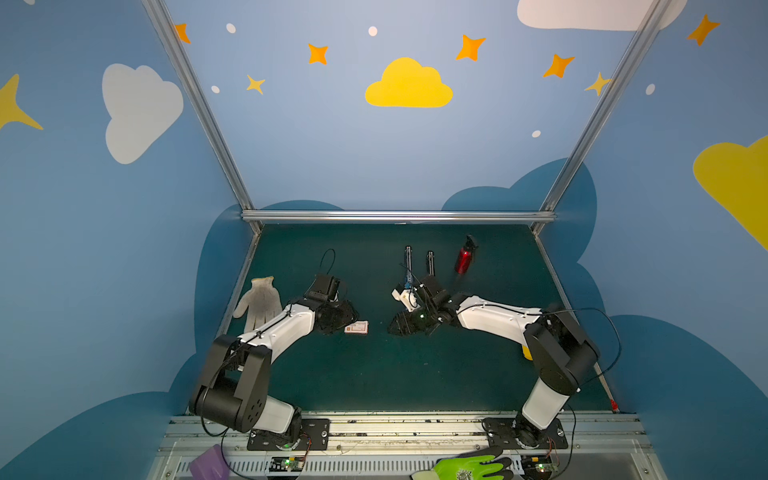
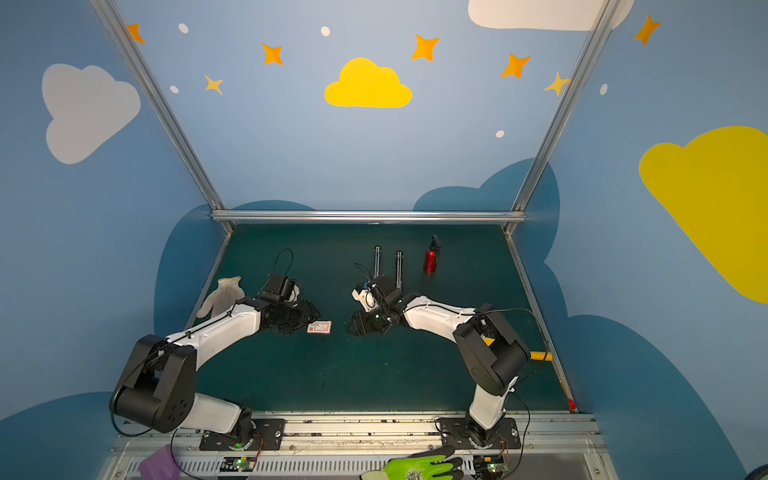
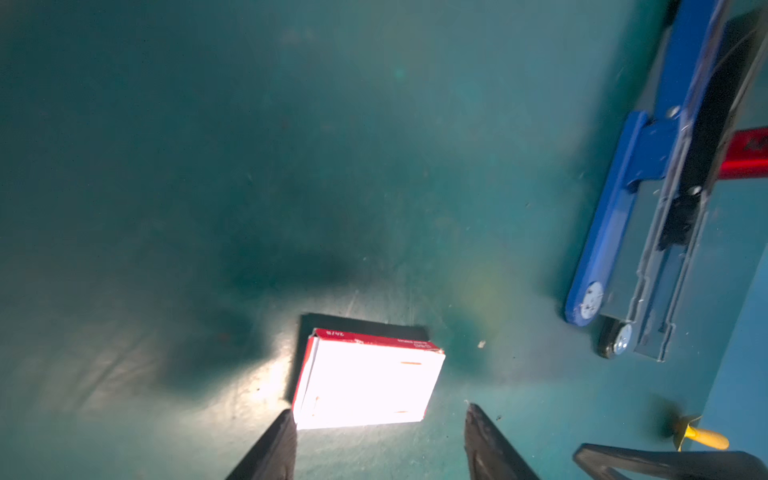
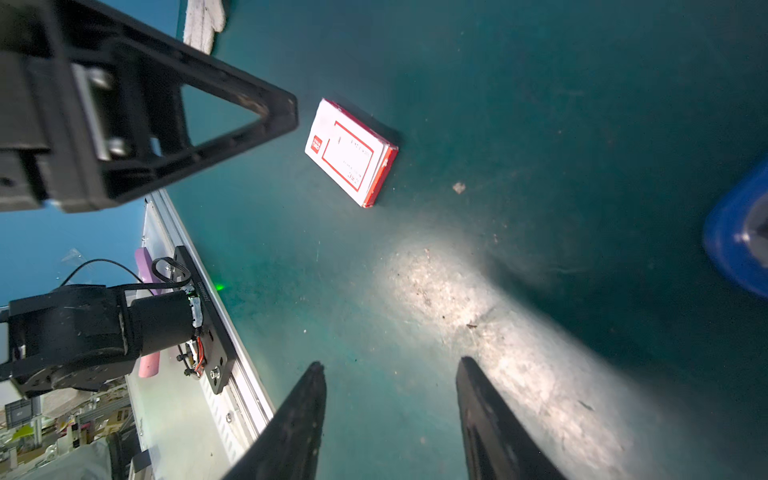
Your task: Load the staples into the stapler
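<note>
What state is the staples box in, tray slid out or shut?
Shut. The staples box lies flat on the mat; in the right wrist view its ends look flush, with no tan tray showing.

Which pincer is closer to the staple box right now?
Left. The left pincer sits open right beside the staple box, with its tips at the box's edge in the left wrist view. The right pincer hangs open, a gap of mat away.

Staples [image 1: 356,328] lie between left hand [image 1: 345,322] and right hand [image 1: 395,326], stapler [image 1: 409,260] behind.
</note>
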Controlling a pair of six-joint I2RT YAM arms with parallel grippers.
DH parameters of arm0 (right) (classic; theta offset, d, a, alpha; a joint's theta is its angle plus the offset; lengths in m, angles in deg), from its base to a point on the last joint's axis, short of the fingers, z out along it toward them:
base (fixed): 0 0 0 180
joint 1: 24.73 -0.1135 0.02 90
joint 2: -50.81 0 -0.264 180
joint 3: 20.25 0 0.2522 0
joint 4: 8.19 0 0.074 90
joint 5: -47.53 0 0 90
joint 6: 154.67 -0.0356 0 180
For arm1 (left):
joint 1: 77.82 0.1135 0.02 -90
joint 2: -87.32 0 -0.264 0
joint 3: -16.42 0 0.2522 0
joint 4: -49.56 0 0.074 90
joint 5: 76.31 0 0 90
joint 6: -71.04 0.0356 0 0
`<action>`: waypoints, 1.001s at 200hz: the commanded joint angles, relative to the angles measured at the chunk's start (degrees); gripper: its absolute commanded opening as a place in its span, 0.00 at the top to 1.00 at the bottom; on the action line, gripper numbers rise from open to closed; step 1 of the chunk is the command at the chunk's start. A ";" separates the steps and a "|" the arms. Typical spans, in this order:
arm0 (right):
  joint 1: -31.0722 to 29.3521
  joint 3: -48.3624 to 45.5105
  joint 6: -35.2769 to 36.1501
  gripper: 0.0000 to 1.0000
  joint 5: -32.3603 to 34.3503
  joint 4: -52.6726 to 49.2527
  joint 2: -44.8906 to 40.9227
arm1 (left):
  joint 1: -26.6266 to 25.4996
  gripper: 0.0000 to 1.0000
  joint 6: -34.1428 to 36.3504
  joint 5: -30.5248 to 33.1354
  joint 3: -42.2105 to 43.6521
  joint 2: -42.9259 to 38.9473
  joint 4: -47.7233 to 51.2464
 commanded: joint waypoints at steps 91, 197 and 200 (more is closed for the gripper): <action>-0.79 7.87 -2.25 0.49 -0.68 -2.34 8.42 | 0.48 0.52 -0.24 -5.70 0.85 8.30 -5.78; -0.61 21.22 -3.53 0.60 -0.20 -9.67 20.51 | 0.47 0.79 0.71 -5.52 3.47 9.67 -6.63; -0.60 21.48 -3.59 0.61 -0.16 -9.89 20.78 | 0.52 0.79 0.79 -5.52 3.46 9.69 -6.59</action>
